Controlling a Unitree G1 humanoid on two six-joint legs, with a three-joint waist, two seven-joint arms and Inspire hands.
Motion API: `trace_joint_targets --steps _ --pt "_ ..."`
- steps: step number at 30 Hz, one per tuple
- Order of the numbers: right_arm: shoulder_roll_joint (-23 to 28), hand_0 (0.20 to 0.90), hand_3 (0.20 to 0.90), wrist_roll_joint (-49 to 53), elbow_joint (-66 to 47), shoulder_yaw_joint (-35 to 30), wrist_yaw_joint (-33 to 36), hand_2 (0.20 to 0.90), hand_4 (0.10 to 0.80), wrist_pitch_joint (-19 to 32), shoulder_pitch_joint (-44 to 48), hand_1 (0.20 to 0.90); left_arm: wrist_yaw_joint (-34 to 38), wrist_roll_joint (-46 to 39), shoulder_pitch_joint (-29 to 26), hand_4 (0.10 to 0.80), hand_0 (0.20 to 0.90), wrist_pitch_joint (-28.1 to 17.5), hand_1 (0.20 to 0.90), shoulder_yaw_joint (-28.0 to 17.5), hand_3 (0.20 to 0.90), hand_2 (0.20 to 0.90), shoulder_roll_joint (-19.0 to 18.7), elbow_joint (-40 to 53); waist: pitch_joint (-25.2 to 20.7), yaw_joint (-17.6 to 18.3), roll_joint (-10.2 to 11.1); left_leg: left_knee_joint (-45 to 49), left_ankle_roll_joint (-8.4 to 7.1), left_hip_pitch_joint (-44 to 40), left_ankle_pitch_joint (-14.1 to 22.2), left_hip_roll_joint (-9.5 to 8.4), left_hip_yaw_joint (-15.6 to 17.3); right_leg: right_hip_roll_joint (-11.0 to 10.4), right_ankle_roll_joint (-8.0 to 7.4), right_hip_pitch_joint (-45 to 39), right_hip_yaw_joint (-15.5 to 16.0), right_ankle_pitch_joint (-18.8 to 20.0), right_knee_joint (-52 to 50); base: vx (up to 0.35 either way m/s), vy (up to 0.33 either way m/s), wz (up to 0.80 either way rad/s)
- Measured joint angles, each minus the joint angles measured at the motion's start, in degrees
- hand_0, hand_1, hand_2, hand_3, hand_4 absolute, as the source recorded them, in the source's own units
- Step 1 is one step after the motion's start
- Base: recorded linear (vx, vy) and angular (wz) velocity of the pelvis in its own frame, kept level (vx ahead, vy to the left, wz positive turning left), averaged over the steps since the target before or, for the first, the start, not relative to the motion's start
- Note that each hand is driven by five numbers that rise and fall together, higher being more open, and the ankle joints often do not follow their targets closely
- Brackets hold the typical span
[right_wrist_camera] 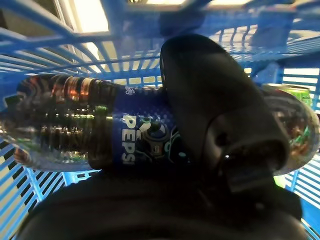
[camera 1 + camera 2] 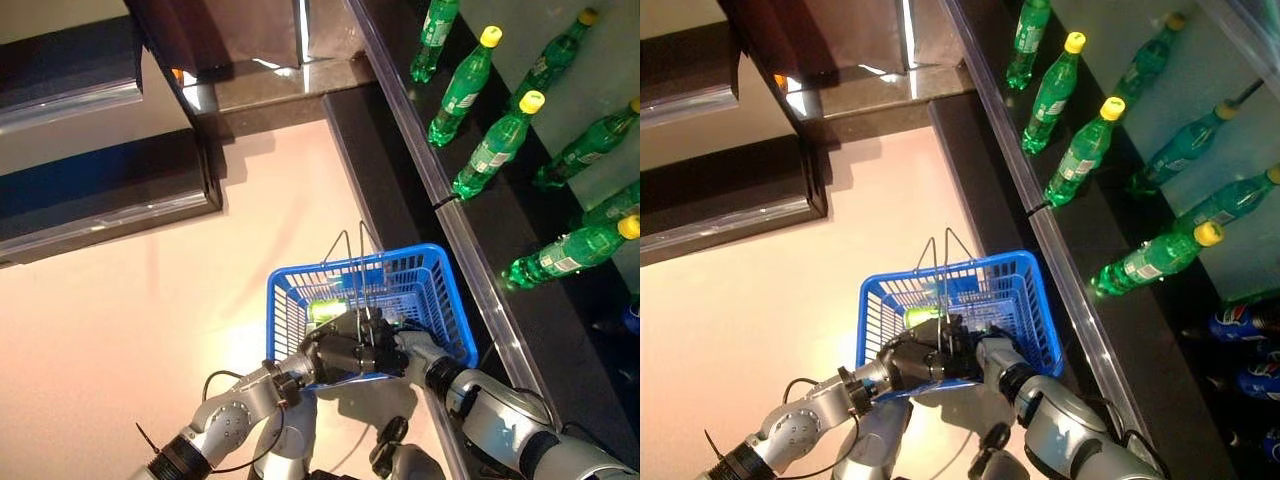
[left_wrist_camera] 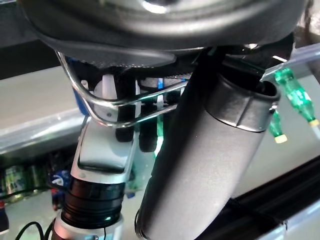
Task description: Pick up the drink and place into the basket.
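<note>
A blue plastic basket [image 2: 448,292] hangs in front of me over the floor. My left hand [image 2: 335,357] is curled round its wire handles [image 3: 100,107]. My right hand [image 2: 408,348] reaches down inside the basket. In the right wrist view it grips a dark cola bottle [image 1: 75,125] with a blue label, the thumb [image 1: 210,115] lying across it. The bottle lies on its side within the blue mesh walls. A green drink [image 2: 325,310] lies in the basket beside it.
To the right runs a dark shelf with several green bottles [image 2: 490,150] with yellow caps, and dark bottles with blue labels [image 2: 1240,322] lower down. Dark shelf units [image 2: 100,200] stand at the left, with pale floor between.
</note>
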State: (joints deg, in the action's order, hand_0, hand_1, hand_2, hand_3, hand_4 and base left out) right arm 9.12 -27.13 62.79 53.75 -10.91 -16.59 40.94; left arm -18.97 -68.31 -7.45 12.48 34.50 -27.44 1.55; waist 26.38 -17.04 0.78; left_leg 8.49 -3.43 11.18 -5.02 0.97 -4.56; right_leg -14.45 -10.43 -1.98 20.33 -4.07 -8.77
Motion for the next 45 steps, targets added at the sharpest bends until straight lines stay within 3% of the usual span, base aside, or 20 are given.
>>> trace_joint_targets --steps 1,14,21,26,32,37,45 --pt "-0.2 0.900 0.900 0.0 0.5 0.0 0.2 0.900 0.800 0.0 -0.1 0.900 0.1 0.1 0.0 0.100 0.300 0.1 0.300 0.0 0.200 0.300 0.0 0.0 0.0 0.0 0.0 0.0 0.00 0.0 0.0 -0.02 0.0 0.0 -0.02 0.0 0.0 0.0 0.0 0.000 0.000 0.00" --pt "-0.3 0.900 0.900 0.4 1.0 -0.9 2.9 0.900 0.800 0.6 -1.4 0.900 0.1 1.7 -0.1 0.100 0.300 0.1 0.300 0.5 0.200 0.300 -0.2 0.0 0.0 0.1 0.0 0.1 0.00 0.0 0.0 -0.04 0.1 -0.2 -0.03 0.2 -0.2 0.0 -0.2 0.000 0.000 0.00" --pt "1.4 0.900 0.900 7.7 0.1 -2.2 5.7 0.900 0.800 3.0 -1.4 0.900 0.1 1.7 -0.1 0.100 0.300 0.1 0.300 -0.5 0.200 0.300 -0.4 0.0 0.1 0.0 0.1 0.3 0.07 -0.2 0.1 0.11 0.6 -0.2 -0.02 0.1 -0.4 0.0 -0.2 0.035 0.004 -0.01" --pt "4.0 0.900 0.900 14.1 -7.3 -5.8 8.3 0.900 0.800 3.2 -3.6 0.900 0.1 1.7 -0.2 0.100 0.300 0.1 0.300 -2.8 0.200 0.300 -2.0 0.0 0.9 0.4 1.1 0.6 0.13 -0.6 0.2 0.53 1.4 -0.1 0.10 0.1 -1.2 0.1 -0.2 0.014 0.015 -0.08" --pt "9.2 0.900 0.900 16.0 -25.6 -10.3 11.6 0.900 0.800 -2.5 -6.9 0.900 1.0 1.7 1.8 0.100 0.300 1.3 0.300 -3.3 0.200 0.300 -5.2 0.0 1.8 2.0 2.2 0.6 -0.21 -1.3 0.6 1.05 2.5 0.5 0.31 0.2 -2.8 0.7 -0.1 0.003 0.014 -0.12" --pt "11.4 0.900 0.900 15.9 -32.6 -12.5 12.6 0.900 0.800 -5.6 -10.0 0.900 0.9 1.7 2.4 0.100 0.300 1.3 0.300 -5.7 0.200 0.300 -5.1 0.0 1.9 2.4 2.4 0.5 -0.02 -2.3 0.5 1.36 3.5 0.6 0.37 -0.2 -3.6 0.8 0.0 0.039 0.028 -0.09" --pt "12.0 0.900 0.900 15.9 -35.9 -14.8 13.7 0.900 0.800 -5.5 -13.7 0.900 0.8 1.7 5.8 0.100 0.300 1.3 0.300 -7.9 0.200 0.300 -4.9 0.0 2.2 3.9 2.9 0.4 -0.11 -3.9 0.9 1.56 3.9 0.8 0.39 -2.0 -3.8 0.8 0.8 0.046 0.017 -0.02"
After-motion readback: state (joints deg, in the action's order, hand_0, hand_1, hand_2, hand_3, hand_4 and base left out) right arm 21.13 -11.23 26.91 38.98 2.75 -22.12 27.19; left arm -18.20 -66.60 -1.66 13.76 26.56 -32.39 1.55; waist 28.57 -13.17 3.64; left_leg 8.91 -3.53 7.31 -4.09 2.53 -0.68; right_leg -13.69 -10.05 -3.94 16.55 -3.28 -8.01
